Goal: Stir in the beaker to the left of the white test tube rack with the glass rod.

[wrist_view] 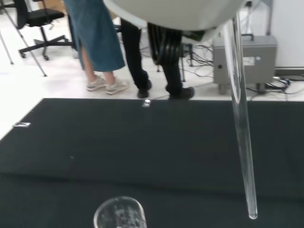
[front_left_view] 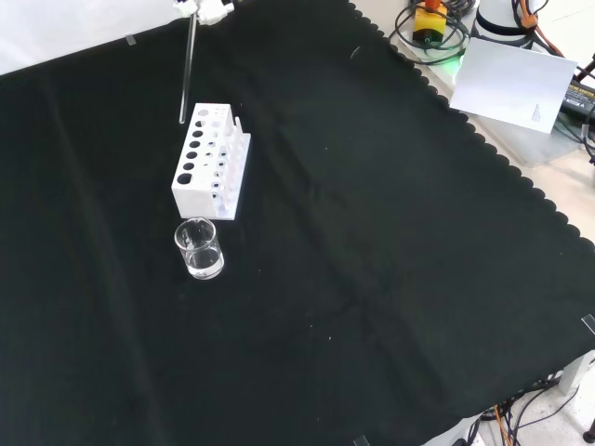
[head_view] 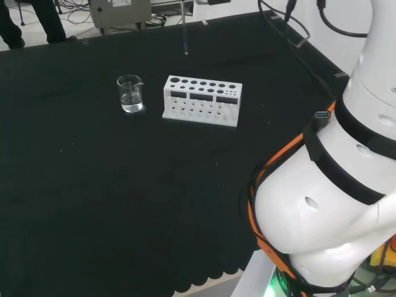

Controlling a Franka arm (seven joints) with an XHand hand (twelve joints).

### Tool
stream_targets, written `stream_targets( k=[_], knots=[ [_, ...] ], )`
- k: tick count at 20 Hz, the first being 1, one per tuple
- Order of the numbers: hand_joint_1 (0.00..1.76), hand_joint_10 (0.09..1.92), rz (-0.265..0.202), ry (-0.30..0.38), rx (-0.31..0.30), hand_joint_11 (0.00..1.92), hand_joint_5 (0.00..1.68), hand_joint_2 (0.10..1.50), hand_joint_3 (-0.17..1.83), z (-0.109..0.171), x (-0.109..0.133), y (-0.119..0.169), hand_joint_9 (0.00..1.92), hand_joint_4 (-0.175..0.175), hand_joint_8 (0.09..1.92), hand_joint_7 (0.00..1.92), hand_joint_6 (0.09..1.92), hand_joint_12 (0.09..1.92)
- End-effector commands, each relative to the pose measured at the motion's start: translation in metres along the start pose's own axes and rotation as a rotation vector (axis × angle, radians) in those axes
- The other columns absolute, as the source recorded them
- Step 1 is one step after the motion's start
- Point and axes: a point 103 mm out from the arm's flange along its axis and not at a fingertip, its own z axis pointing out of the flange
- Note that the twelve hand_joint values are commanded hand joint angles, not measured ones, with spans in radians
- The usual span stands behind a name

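Covering the whole bench was the black cloth [front_left_view: 390, 279], and on it stood the white rack [head_view: 202, 99], a long block with rows of round holes along its top. In the head view the beaker [head_view: 130, 93] stood just beside the rack's left end, apart from it; in the front view it stood just below the rack's near end. It was clear glass with a spout and held a little clear liquid at the bottom. The rod [front_left_view: 187, 72] hung nearly upright in the air, well above the cloth. In the front view its lower tip showed just off the rack's far left corner, some way from the beaker; in the head view it hung behind the rack, its tip above and clear of the rack's top. At the front view's top edge a small white part of the hand [front_left_view: 210, 9] met the rod's upper end; whether its fingers were closed round the glass I could not tell. From the wrist camera the rod slanted past a blurred white part of the hand, with the beaker's rim near the frame's edge.
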Motion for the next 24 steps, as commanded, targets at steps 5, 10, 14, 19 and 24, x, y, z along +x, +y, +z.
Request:
stream_targets(
  k=[5,10,14,19,24],
  knots=[
    [1.31,0.91,-0.126,0.028,0.026,1.68,1.1,0.63,0.85,0.008,0.037,0.026,1.6,-0.175,1.2,1.18,0.8,0.71],
    [1.31,0.91,-0.173,0.037,0.027,1.68,1.1,0.63,0.85,0.012,0.055,0.029,1.6,-0.175,1.2,1.18,0.8,0.72],
    [1.31,0.91,-0.195,0.04,0.031,1.68,1.1,0.63,0.85,0.017,0.068,0.031,1.6,-0.175,1.2,1.18,0.8,0.72],
    [1.31,0.91,-0.238,0.043,0.044,1.68,1.1,0.63,0.85,0.024,0.086,0.034,1.6,-0.175,1.19,1.18,0.8,0.72],
    [1.31,0.9,-0.274,0.05,0.051,1.68,1.1,0.63,0.85,0.029,0.103,0.042,1.6,-0.175,1.19,1.19,0.8,0.72]
  ],
)
